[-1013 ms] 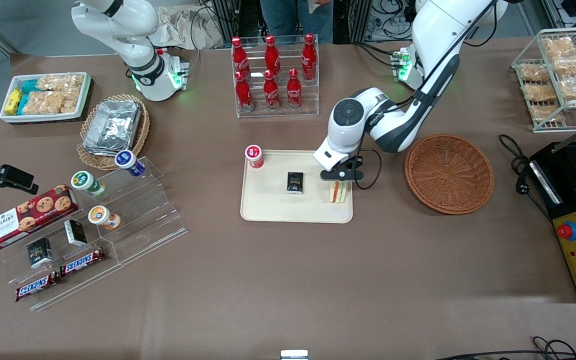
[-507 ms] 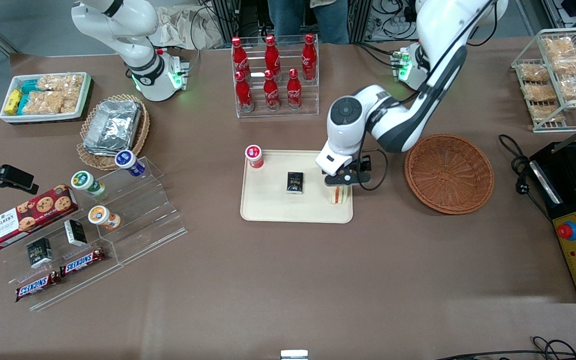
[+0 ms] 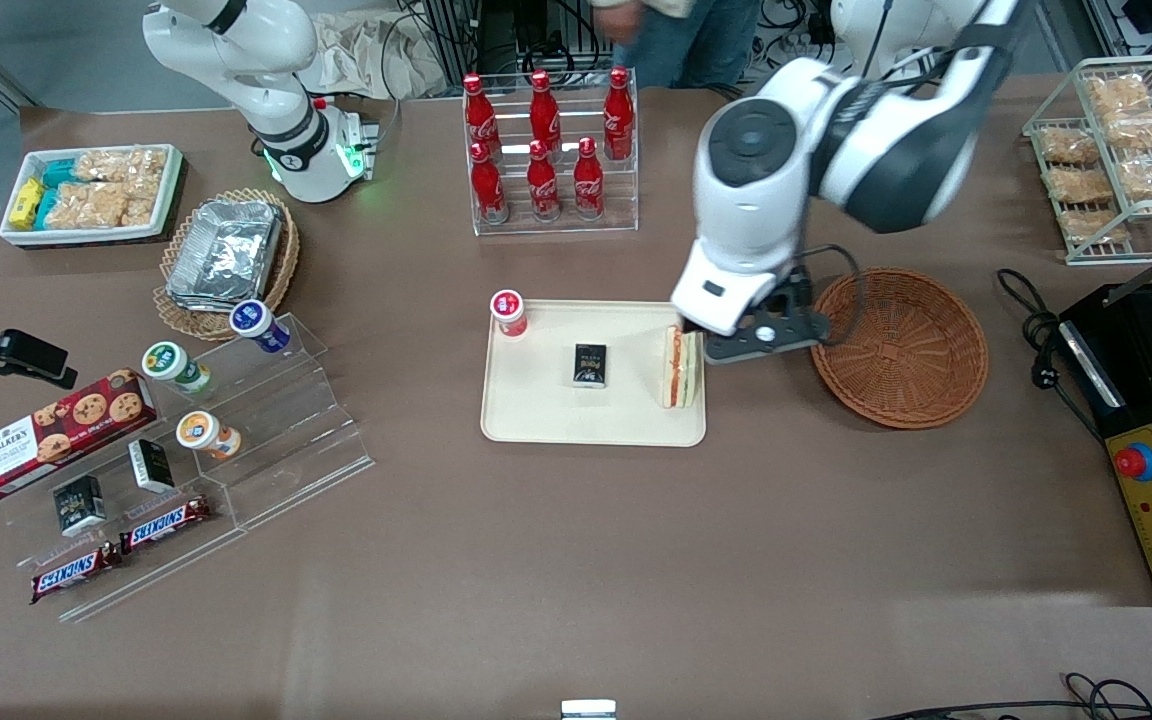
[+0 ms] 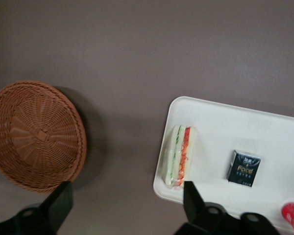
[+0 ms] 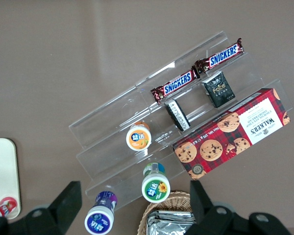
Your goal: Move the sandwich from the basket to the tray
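Fingers spread wide apart and holding nothing — that's your gripper up in the air, hanging above the gap between the tray and the basket. Your wrist camera looks straight down between the two dark fingertips, and mostly table surface lies between them.

Your sandwich is on the tray, lying along the tray's edge nearest the basket, the orange-red and green filling stripes facing up. From the wrist view you can see the sandwich sits just inside the rim of the tray, close to one rounded corner. It's free of the gripper, nothing touching it.

Sharing the tray with it — a small black box near the middle, well apart from the sandwich, and a red-capped bottle at the corner toward the parked arm's end. The basket sits empty on the table beside the tray, not touching it.
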### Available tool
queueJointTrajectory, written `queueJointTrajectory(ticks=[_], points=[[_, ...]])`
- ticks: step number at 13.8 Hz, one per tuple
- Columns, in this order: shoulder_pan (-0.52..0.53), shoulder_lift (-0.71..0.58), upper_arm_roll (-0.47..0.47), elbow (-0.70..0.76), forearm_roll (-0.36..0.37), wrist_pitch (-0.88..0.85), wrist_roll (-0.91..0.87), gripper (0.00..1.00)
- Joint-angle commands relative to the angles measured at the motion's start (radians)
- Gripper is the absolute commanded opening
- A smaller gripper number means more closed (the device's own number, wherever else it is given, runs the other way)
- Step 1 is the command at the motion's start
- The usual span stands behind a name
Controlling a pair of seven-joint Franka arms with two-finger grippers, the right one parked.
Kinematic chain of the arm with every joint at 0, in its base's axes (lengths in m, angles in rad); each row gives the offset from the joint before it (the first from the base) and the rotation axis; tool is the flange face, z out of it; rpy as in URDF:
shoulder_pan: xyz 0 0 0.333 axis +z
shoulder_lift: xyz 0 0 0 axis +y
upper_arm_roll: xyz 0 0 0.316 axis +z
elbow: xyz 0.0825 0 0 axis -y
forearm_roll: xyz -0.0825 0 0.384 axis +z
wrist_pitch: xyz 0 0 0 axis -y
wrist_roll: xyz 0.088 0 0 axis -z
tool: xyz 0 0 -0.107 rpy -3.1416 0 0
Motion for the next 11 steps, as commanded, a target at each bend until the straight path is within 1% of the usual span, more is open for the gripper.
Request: queueJointTrajectory(ticks=[1,2,4,5,7,9,11], points=[[0.097,-0.020,-0.008,0.048,-0.087,-0.043,0.152,1.00],[0.129,-0.045,-0.005,0.046,-0.124,-0.057,0.214,1.00],[0.177,-0.076,0.003,0.048,-0.173,-0.103,0.320,1.00],[0.180,-0.094,0.036,0.040,-0.193,-0.108,0.373,1.00],[0.160,-0.142,0.154,0.028,-0.245,-0.140,0.565,1.00],[0.155,-0.175,0.254,0.028,-0.290,-0.194,0.681,1.00],[0.143,-0.214,0.336,0.004,-0.305,-0.272,0.771,1.00]])
